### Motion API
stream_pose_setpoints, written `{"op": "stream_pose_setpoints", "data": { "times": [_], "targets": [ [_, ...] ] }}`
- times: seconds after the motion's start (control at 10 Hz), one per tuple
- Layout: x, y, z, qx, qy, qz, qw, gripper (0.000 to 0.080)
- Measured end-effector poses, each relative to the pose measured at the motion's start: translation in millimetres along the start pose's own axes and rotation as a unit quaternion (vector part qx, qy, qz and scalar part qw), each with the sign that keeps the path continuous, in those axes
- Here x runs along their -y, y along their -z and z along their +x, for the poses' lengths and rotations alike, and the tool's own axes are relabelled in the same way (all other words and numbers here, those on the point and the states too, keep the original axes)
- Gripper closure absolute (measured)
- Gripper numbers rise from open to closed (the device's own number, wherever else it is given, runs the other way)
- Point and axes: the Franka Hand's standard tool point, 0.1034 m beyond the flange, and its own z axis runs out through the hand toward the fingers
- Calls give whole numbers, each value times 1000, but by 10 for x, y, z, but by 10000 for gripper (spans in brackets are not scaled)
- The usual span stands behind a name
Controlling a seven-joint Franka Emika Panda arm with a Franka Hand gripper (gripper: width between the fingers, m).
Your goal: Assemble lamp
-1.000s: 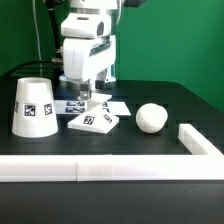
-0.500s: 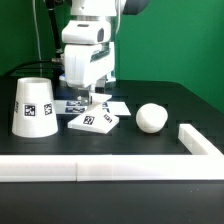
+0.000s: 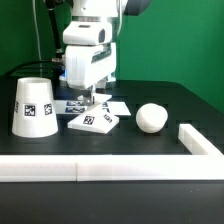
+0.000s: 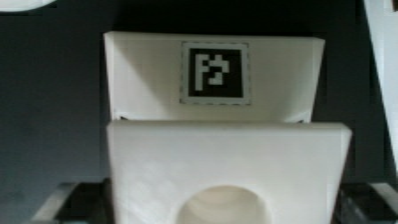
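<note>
The white low lamp base lies on the black table near the middle, a tag on its sloped face. My gripper hangs straight over it, fingertips at either side of its top. In the wrist view the base fills the picture, its round hole near my gripper. The dark fingers stand wide apart at either side of it, open and empty. The tapered shade stands at the exterior view's left. The ball-shaped bulb lies to the right of the base.
The marker board lies flat behind the base. A long white rail runs along the front edge. A second rail lies at the exterior view's right. A green wall is behind.
The hand has shifted slightly down over the base. The base, shade and bulb have not moved.
</note>
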Motion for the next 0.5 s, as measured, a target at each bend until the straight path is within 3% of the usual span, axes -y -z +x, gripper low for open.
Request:
{"op": "stream_pose_setpoints", "data": {
  "times": [0.1,0.5],
  "targets": [
    [0,0,0,0,0,0,1000,266],
    [0,0,-1,0,0,0,1000,266]
  ]
}}
